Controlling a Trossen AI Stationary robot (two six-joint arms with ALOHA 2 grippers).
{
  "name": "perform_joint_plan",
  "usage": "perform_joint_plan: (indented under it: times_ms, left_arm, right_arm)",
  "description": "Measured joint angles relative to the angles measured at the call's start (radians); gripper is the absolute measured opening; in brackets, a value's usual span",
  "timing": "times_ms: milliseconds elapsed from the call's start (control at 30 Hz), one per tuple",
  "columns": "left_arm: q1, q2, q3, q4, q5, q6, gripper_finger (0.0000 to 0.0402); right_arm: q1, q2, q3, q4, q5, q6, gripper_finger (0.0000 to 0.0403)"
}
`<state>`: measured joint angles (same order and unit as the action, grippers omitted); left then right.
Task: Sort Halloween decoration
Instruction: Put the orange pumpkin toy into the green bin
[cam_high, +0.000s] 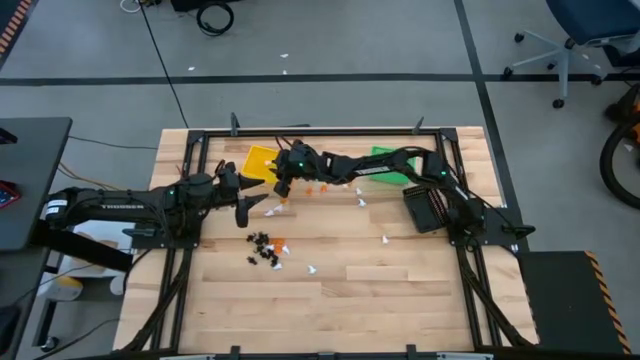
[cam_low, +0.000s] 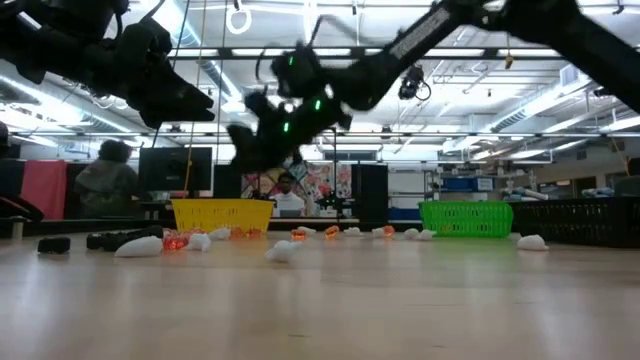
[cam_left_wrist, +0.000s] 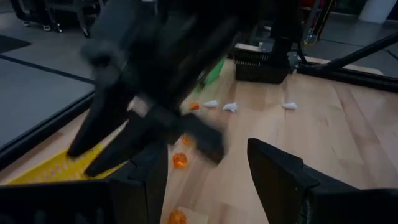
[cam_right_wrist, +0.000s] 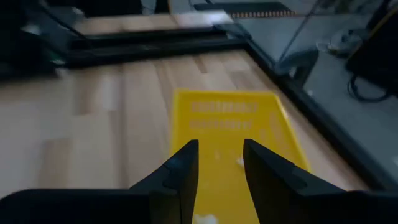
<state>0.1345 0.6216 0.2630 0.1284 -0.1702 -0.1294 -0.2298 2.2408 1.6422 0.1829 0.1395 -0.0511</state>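
The Halloween decoration is many tiny trinkets on the wooden table: a black cluster, white ones and orange ones. A white trinket lies in the yellow bin. My right gripper hangs open above the yellow bin's near end with nothing between its fingers. My left gripper waits open at the table's left side, above the table, facing the right arm.
A green bin stands at the far right and a black bin sits beside the right arm's base. A black frame runs around the table. Bare wood lies toward the near edge. A person sits in the room behind.
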Motion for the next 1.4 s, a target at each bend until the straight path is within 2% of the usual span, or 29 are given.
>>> perform_joint_plan:
  times_ms: [100, 200, 433, 633, 800, 933, 1267, 1400]
  left_arm:
    - [0.0, 0.0, 0.0, 0.001, 0.0, 0.009, 0.0196]
    - [0.0, 0.0, 0.0, 0.0, 0.0, 0.011, 0.0196]
    - [0.0, 0.0, 0.0, 0.022, 0.0, 0.026, 0.0196]
    - [0.0, 0.0, 0.0, 0.024, 0.0, 0.027, 0.0196]
    - [0.0, 0.0, 0.0, 0.024, 0.0, 0.028, 0.0196]
    - [0.0, 0.0, 0.0, 0.025, 0.0, 0.029, 0.0196]
    - [0.0, 0.0, -0.001, 0.024, 0.0, 0.029, 0.0196]
    - [0.0, 0.0, -0.001, 0.024, 0.0, 0.029, 0.0196]
  right_arm:
    - [0.022, -0.082, -0.081, -0.014, 0.01, -0.02, 0.0129]
    - [0.038, -0.159, -0.226, -0.007, 0.026, 0.008, 0.0129]
    - [0.082, -0.271, -0.594, 0.241, 0.103, 0.099, 0.0138]
    - [0.083, -0.281, -0.771, 0.475, 0.109, 0.151, 0.0174]
    - [0.073, -0.28, -0.819, 0.511, 0.173, 0.153, 0.021]
    - [0.061, -0.263, -0.826, 0.532, 0.182, 0.132, 0.0222]
    - [0.044, -0.112, -0.824, 0.653, 0.182, 0.143, 0.0205]
    - [0.058, -0.108, -0.834, 0.654, 0.186, 0.154, 0.0183]
